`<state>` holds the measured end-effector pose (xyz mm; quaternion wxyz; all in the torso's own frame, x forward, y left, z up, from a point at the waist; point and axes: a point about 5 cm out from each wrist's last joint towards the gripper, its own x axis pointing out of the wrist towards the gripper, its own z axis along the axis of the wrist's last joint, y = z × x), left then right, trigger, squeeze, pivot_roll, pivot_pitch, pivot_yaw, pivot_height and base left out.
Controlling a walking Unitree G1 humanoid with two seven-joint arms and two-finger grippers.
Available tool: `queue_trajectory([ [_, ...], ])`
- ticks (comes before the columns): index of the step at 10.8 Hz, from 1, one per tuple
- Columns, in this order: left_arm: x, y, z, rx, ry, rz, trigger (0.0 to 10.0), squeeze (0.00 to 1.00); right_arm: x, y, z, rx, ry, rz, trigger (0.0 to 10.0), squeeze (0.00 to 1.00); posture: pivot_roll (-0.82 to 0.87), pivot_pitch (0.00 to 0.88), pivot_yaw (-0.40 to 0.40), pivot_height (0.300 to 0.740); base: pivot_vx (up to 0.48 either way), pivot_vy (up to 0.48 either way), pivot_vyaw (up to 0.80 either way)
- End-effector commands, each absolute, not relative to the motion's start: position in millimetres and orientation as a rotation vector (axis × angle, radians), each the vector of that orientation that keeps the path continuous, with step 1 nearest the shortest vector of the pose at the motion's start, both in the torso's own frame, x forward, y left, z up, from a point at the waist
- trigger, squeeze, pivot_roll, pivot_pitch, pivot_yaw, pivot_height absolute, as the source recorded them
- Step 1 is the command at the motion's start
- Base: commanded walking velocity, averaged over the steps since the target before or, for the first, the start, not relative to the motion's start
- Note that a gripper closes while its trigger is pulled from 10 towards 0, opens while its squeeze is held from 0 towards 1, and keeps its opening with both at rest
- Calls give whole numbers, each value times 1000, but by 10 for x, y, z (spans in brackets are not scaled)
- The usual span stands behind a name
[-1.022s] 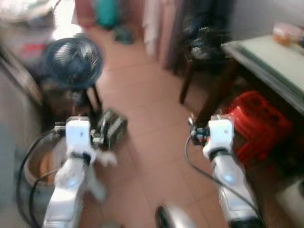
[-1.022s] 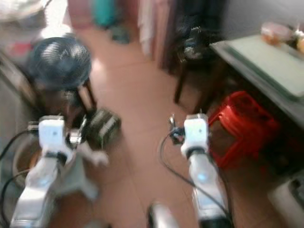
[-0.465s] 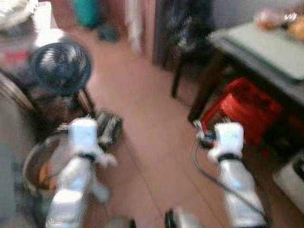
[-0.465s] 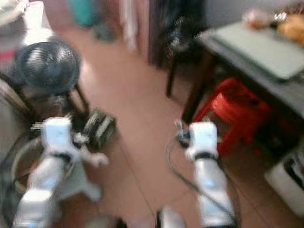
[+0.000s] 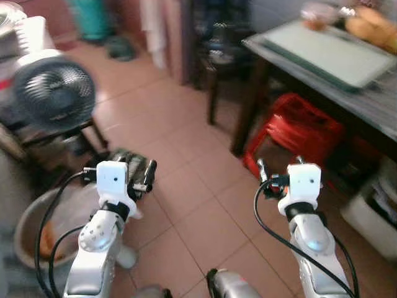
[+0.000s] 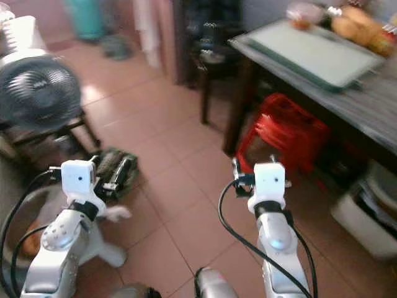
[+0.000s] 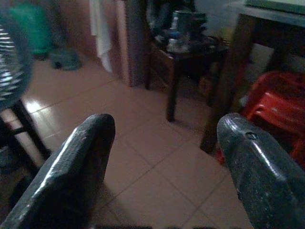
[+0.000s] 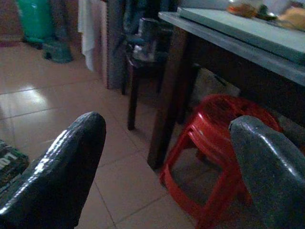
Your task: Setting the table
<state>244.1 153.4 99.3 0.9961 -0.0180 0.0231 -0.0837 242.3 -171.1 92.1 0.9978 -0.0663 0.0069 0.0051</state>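
A grey table (image 5: 374, 107) stands at the right, with a pale green mat (image 5: 322, 53) on it and some blurred food items (image 5: 366, 25) at its far end. Both arms are held out at about table-top height over the tiled floor, short of the table. In the left wrist view my left gripper (image 7: 164, 131) is open with nothing between its fingers (image 7: 81, 157). My right gripper (image 8: 167, 131) is open and empty too, facing the table leg and a red plastic stool (image 8: 219, 138). The white wrists show at left (image 5: 113, 183) and right (image 5: 302, 186).
The red stool (image 5: 298, 127) sits under the table's near side, with a white bin (image 5: 372, 217) beside it. A dark chair (image 5: 223, 56) stands by the table's far corner. A floor fan (image 5: 53, 93), a dark box (image 5: 133, 167) and a basin (image 5: 28, 230) lie at the left.
The whole picture has shifted: the camera has turned towards the table, which now fills more of the right side. Both arms keep the same pose, grippers still open.
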Motion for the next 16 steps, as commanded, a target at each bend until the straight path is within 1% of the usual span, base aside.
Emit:
queue_trajectory([
  [1,2419,1572,976,-42,64,-160,10000,0,2423,-1672,990,-129,-4,25,10000,0,-32,102,25,740,0,0,0],
  [3,2422,1599,980,-40,61,-145,10000,0,2427,-1677,978,-126,5,22,10000,0,-32,105,23,740,0,403,-800],
  [7,2410,1581,978,-29,59,-149,10000,0,2444,-1677,988,-128,6,26,10000,0,-32,110,21,740,0,0,-800],
  [12,2367,1539,986,-21,52,-200,10000,0,2418,-1674,970,-120,14,19,10000,0,-36,105,29,740,0,0,-800],
  [13,2368,1542,997,-23,48,-199,10000,0,2420,-1674,977,-117,12,14,10000,0,-34,115,30,740,0,-251,-800],
  [16,2389,1510,1030,-36,36,-204,10000,0,2502,-1665,1058,-126,-23,26,10000,0,-43,128,34,740,0,-472,-721],
])
